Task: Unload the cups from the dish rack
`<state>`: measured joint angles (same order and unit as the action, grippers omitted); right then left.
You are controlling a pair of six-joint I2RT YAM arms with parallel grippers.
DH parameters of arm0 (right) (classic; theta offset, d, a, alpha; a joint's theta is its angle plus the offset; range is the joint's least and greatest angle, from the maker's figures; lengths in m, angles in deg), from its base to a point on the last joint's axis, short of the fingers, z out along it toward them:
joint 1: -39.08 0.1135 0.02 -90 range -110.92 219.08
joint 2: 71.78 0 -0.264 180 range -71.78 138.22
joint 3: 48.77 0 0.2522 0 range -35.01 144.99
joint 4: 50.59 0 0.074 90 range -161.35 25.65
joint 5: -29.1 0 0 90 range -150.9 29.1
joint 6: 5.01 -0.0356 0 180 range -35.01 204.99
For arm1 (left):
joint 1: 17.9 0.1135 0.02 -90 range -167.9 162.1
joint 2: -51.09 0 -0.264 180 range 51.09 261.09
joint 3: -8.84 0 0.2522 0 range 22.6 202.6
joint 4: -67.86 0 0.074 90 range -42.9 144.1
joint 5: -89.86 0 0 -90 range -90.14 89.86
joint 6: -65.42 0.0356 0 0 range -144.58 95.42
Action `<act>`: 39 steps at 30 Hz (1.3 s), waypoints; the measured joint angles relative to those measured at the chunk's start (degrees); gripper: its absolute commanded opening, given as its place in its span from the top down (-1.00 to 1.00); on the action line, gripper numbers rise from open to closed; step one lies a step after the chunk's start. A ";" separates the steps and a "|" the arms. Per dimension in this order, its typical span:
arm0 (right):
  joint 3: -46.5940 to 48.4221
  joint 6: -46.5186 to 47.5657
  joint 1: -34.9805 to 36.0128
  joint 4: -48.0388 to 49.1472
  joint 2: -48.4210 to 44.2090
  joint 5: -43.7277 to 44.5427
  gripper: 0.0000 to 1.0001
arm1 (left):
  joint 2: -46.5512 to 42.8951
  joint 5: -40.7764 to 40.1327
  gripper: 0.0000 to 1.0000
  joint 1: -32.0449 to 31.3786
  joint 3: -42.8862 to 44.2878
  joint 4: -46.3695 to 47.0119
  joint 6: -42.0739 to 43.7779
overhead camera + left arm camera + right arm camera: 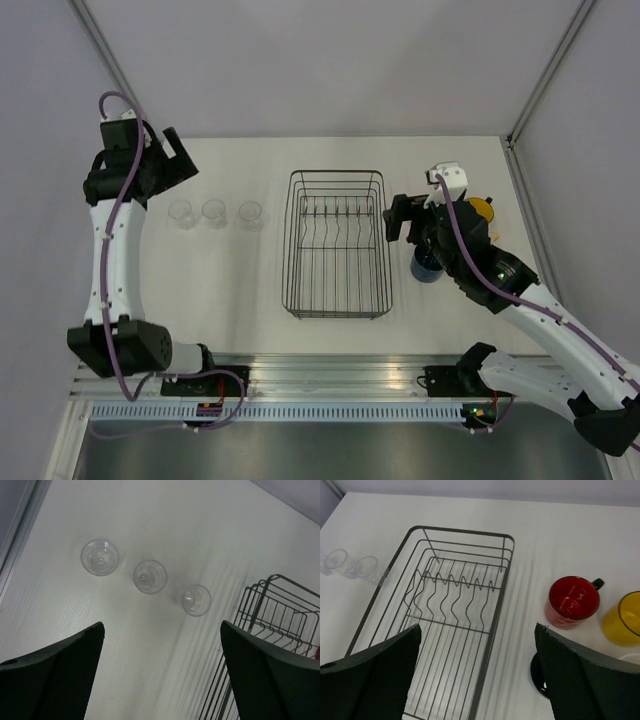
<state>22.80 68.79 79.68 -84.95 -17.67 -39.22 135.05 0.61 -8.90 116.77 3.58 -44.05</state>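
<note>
The dark grey wire dish rack stands mid-table with no cups in it; it also shows in the right wrist view. Three clear tumblers stand in a row on the table left of it. My left gripper is open and empty, raised above the tumblers. My right gripper is open and empty over the rack's right rim. The red mug, the yellow mug and the dark blue mug stand on the table right of the rack. A sliver of the pale mug's rim shows.
Grey walls close the table at the back and both sides. The rack's corner lies right of the tumblers in the left wrist view. My right arm hides the red mug in the top view.
</note>
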 measured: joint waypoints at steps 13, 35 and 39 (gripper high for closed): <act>5.92 3.80 0.00 -17.84 -13.29 13.66 -0.96 | -41.03 -5.38 -0.99 -15.82 -24.50 4.42 7.34; 8.04 2.64 -0.02 -36.59 -28.63 17.40 -0.96 | -73.66 -0.04 -0.99 -17.68 -34.71 -2.32 10.97; 8.39 2.51 -0.02 -37.40 -30.27 17.44 -0.96 | -75.54 0.63 -0.99 -17.75 -34.71 -3.69 10.93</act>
<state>31.19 71.30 79.66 -122.35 -47.94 -21.78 59.52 1.25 -26.65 82.06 -0.11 -33.12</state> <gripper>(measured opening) 0.979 0.993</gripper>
